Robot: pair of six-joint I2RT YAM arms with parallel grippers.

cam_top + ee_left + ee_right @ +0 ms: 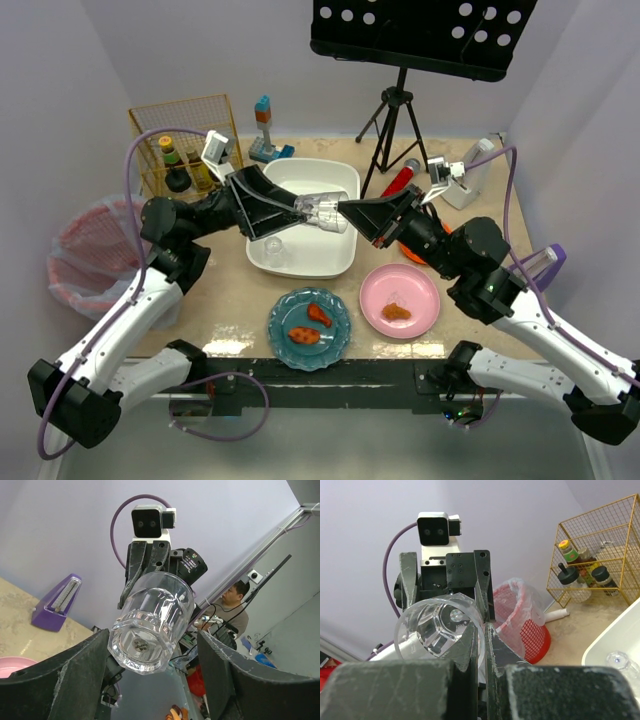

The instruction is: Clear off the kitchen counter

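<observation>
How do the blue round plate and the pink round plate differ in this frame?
The blue round plate carries two orange-brown food pieces; the pink round plate carries one. The blue plate sits left of the pink plate and nearer the arm bases. Both are round and lie flat on the beige stone-look kitchen counter.

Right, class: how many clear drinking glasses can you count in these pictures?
2. One glass hangs over the white tub, its rim pinched in the right tool; the second glass stands inside that tub, near-left corner. More could be hidden behind the arms.
</observation>
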